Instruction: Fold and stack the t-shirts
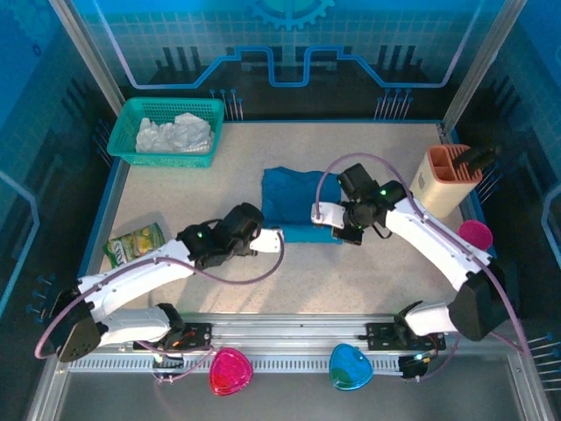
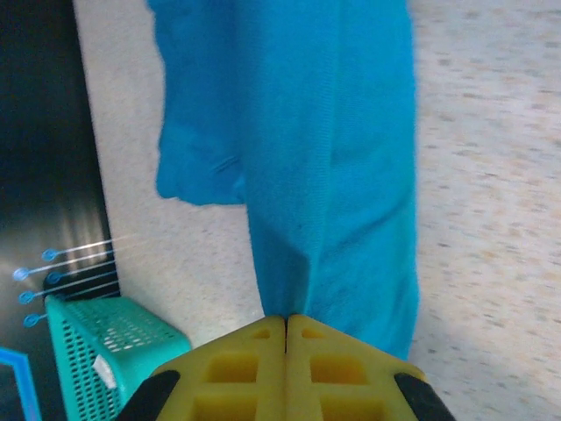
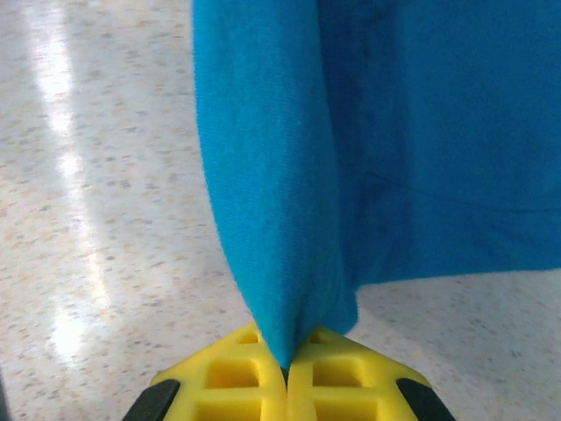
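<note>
Right at the tips of the left gripper, the blue t-shirt is pinched tight. The yellow fingers are pressed together on its edge. From there the cloth runs straight ahead and lies on the speckled table. The right gripper is squeezed closed on another edge of the same shirt, and the cloth stands up in a fold just in front of it. Far off past the left gripper, the white t-shirt sits crumpled inside the green basket.
</note>
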`<state>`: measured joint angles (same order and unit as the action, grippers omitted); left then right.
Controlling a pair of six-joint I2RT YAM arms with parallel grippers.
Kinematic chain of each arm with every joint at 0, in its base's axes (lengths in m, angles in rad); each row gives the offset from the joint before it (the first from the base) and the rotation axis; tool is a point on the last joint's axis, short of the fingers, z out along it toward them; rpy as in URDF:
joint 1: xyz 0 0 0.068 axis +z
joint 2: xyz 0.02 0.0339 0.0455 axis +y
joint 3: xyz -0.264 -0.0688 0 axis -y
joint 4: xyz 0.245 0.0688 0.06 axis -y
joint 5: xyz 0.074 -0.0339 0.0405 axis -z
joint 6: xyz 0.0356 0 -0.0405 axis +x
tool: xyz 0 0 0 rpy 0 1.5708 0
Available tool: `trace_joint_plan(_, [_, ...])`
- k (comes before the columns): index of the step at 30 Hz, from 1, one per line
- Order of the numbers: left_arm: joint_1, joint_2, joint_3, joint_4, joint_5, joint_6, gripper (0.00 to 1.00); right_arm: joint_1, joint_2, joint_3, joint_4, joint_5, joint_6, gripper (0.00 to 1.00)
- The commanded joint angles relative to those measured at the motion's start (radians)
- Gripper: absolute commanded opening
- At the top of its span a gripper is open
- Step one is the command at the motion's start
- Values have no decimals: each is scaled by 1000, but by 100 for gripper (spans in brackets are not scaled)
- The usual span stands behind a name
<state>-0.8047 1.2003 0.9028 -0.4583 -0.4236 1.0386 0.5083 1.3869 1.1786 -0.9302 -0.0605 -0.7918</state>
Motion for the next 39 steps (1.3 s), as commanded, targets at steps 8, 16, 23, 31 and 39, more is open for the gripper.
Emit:
trace_joint_plan(8, [181,274,277,140,122,125,0,-120,217,210,45,56,4,0])
trace_joint_plan(16, [257,470,431,198,218,175,0,-179,377,347,59,67,-13,0])
trace_joint_plan(23, [319,625,486,296,220,169,0,-212,512,401,160,84,-14,0])
trace_joint_plan(31, [369,761,471,526,237,100,0,-231,627,352,414,167,80,0])
trace_joint_plan(39, [372,853,446,724,176,61,13,-241,659,301,612,284,242,35])
